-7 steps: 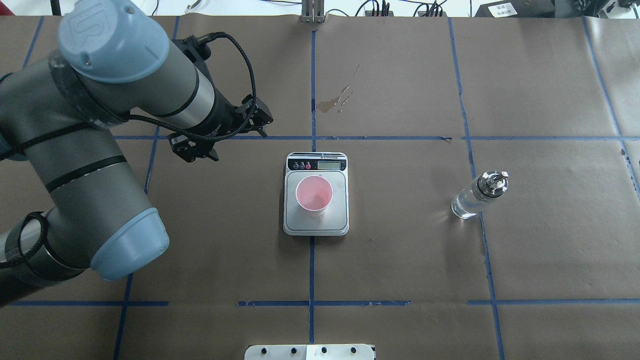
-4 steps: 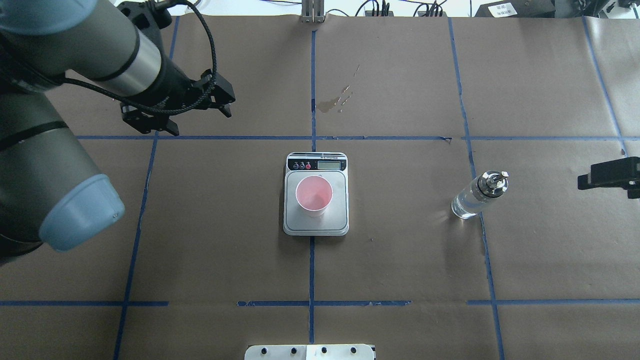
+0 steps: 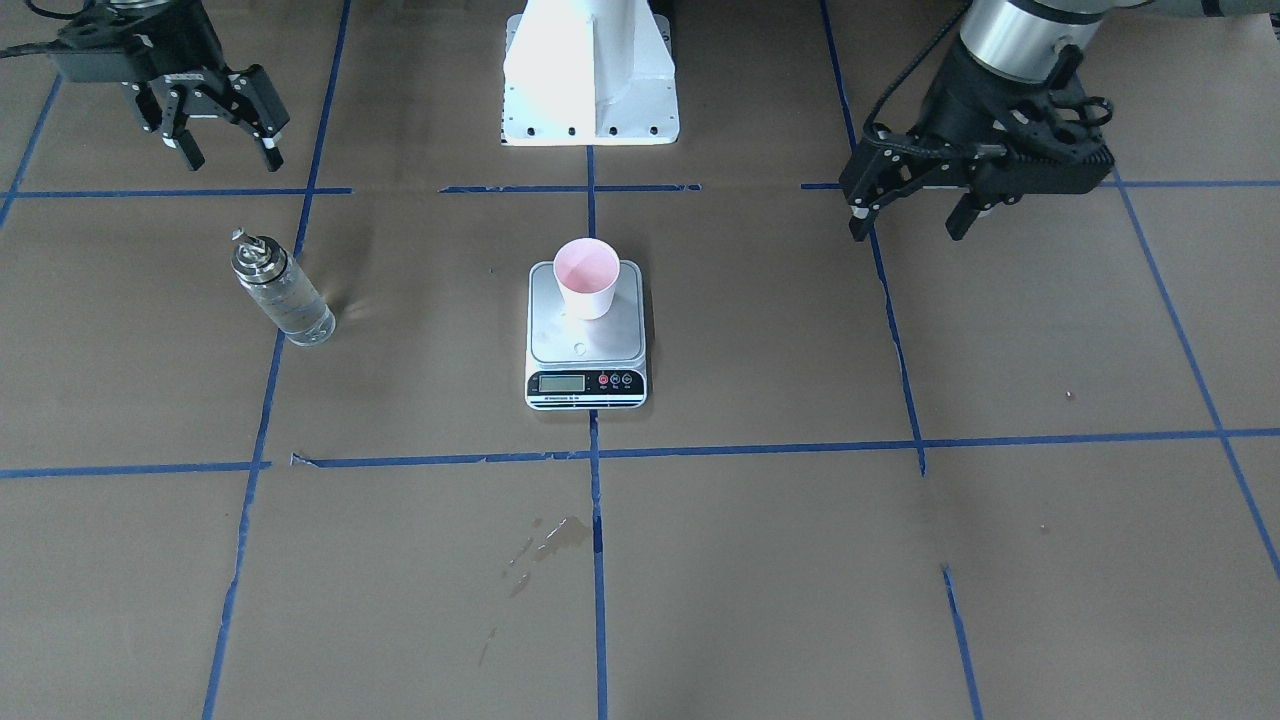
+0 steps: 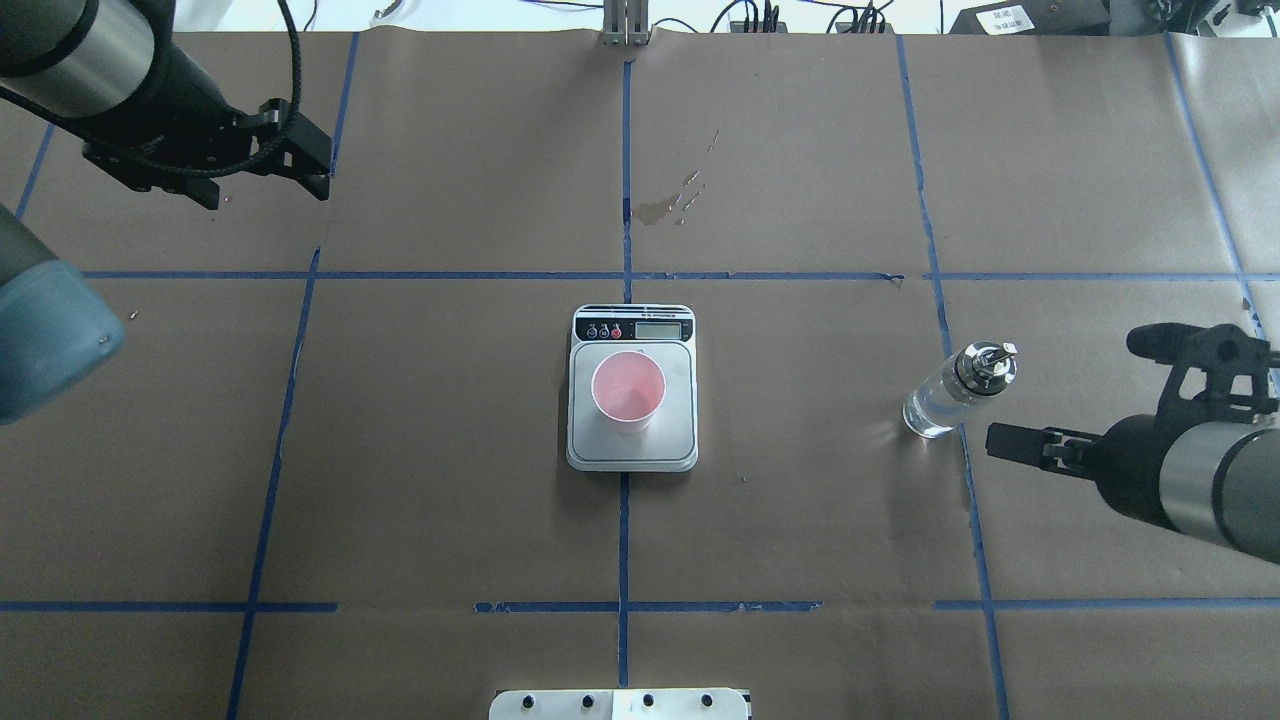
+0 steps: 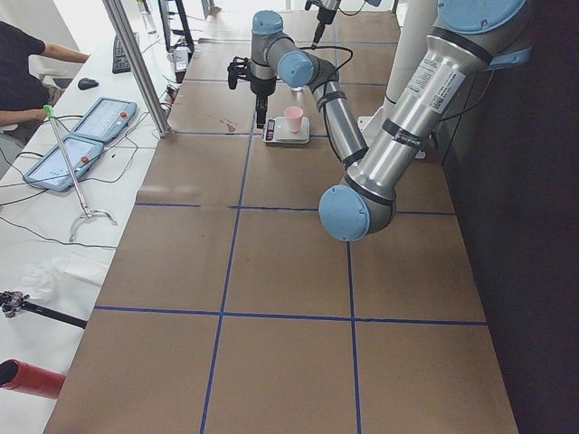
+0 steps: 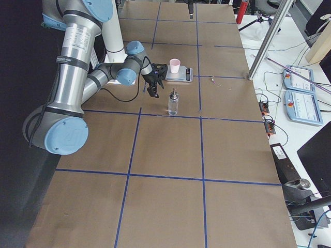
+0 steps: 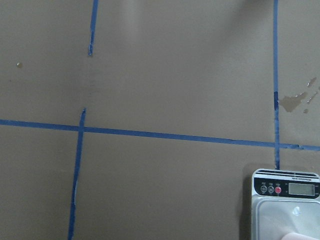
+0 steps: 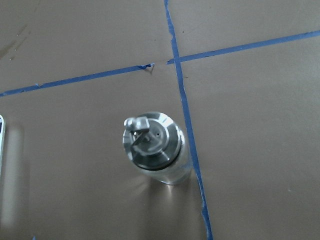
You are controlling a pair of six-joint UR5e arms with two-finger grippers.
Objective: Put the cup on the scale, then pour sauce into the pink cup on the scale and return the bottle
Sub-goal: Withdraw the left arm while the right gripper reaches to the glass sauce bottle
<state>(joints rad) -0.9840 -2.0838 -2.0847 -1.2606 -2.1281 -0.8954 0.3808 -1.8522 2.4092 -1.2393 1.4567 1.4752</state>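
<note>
My left gripper (image 4: 262, 193) hangs open and empty, well off at ten o'clock from the scale (image 4: 680, 440). The cup (image 4: 628, 388) stands upright on its platform, a little toward nine o'clock. At three o'clock, well apart from the scale, the bottle (image 4: 950, 395) stands on the table (image 4: 800, 550), clear sauce (image 4: 930, 410) inside. My right gripper (image 4: 1065, 390), fingers spread wide and holding nothing, hovers near the bottle's three o'clock.

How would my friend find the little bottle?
Find the scale in the middle of the brown table, with the pink cup on it. Toward the robot's right, the bottle stands alone beside a blue tape line. It is clear glass with a shiny metal cap.
</note>
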